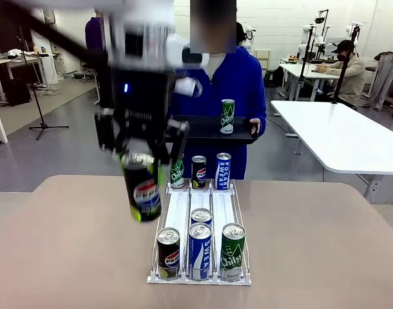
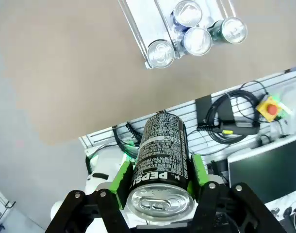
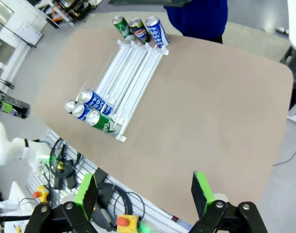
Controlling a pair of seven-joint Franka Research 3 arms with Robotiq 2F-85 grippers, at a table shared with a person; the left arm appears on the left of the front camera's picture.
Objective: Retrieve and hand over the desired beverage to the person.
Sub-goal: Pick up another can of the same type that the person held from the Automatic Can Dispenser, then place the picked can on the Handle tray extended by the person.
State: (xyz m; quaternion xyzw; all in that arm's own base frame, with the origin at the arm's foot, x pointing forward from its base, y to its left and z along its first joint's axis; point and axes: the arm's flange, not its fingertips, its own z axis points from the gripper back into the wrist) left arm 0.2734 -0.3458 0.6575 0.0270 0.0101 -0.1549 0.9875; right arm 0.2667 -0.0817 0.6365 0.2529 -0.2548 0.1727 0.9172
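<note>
A black Pepsi can (image 1: 143, 187) hangs in the air above the table, just left of the white can rack (image 1: 179, 212), with my left gripper (image 1: 142, 154) shut on it. In the left wrist view the green pads (image 2: 121, 182) press both sides of the can (image 2: 162, 155). The person (image 1: 241, 84) in a blue hoodie stands at the far side holding a black tray (image 1: 203, 129) with a green can (image 1: 227, 116) on it. My right gripper (image 3: 144, 189) is open, high over the table's near edge, with nothing between its fingers.
The rack holds a Pepsi can (image 1: 168, 252), two blue Pocari Sweat cans (image 1: 200, 250) and a green can (image 1: 232, 251) at its near end, and three more cans (image 1: 198, 170) at its far end. A white table (image 1: 345, 135) stands at the right.
</note>
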